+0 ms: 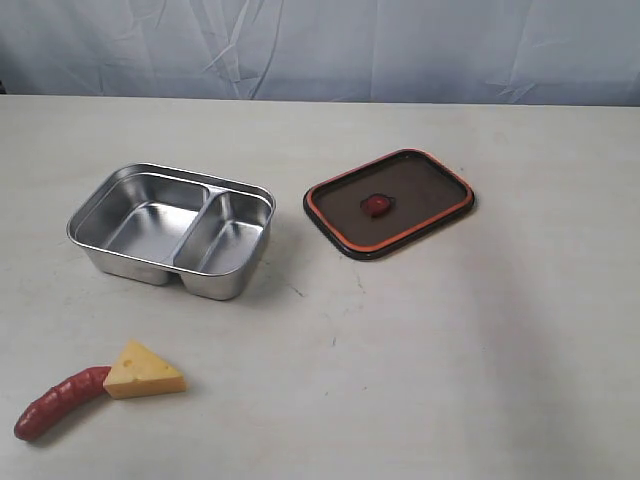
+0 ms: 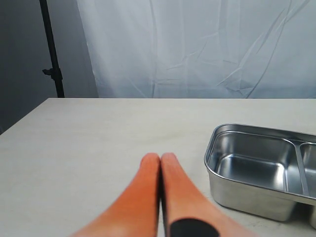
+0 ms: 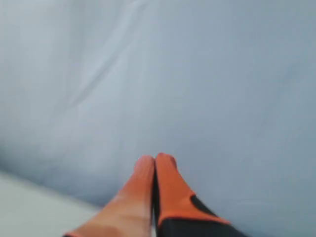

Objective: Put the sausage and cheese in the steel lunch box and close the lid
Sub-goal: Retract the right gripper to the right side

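The steel lunch box (image 1: 96, 212) stands open and empty at mid-left of the table, its larger compartment to the left. Its dark lid (image 1: 420, 195) with the orange rim lies flat to the right, apart from the box. Near the front left the dark-red sausage (image 1: 55, 405) touches the yellow cheese (image 1: 143, 374) wedge. Neither arm shows in the exterior view. In the left wrist view my left gripper (image 2: 160, 157) is shut and empty above bare table, beside the lunch box (image 2: 222, 140). My right gripper (image 3: 156, 159) is shut and empty, facing the backdrop.
A pale wrinkled cloth backdrop (image 1: 330, 45) hangs behind the table. A black stand pole (image 2: 51, 49) rises past the table's far corner in the left wrist view. Bare tabletop (image 1: 470, 350) stretches across the front right.
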Controlling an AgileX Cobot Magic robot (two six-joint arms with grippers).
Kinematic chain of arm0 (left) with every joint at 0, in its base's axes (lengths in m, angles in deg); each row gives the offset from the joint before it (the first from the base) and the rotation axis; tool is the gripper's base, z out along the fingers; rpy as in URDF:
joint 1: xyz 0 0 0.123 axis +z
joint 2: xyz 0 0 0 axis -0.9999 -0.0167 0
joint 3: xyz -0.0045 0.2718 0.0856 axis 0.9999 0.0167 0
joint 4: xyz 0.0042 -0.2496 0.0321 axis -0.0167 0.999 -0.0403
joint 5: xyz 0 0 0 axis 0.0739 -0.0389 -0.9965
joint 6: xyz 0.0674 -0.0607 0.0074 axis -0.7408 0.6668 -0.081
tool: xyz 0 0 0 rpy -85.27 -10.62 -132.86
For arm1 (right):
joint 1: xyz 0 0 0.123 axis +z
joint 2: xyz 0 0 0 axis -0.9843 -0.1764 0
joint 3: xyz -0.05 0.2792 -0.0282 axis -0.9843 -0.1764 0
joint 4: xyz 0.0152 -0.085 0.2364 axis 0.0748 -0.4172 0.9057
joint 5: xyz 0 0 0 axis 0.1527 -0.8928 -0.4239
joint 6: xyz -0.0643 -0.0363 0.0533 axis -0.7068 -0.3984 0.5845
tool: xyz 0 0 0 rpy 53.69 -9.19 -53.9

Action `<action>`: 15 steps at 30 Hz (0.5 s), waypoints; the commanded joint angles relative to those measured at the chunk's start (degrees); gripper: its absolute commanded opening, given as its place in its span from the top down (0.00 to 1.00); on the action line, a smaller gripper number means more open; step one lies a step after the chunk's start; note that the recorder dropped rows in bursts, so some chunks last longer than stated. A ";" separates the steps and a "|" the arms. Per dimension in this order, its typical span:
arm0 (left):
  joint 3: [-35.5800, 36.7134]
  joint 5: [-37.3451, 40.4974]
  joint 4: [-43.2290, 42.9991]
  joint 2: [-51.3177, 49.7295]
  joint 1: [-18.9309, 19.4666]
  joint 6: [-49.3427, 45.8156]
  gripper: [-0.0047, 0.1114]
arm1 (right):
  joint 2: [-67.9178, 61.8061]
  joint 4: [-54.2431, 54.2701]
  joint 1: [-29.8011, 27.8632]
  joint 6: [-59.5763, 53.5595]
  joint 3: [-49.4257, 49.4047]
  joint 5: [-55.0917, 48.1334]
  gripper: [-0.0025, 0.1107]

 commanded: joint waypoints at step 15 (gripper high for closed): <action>0.20 -15.91 5.54 0.29 0.01 0.38 0.96 | 5.17 95.98 -6.55 -84.04 -22.06 -57.97 0.99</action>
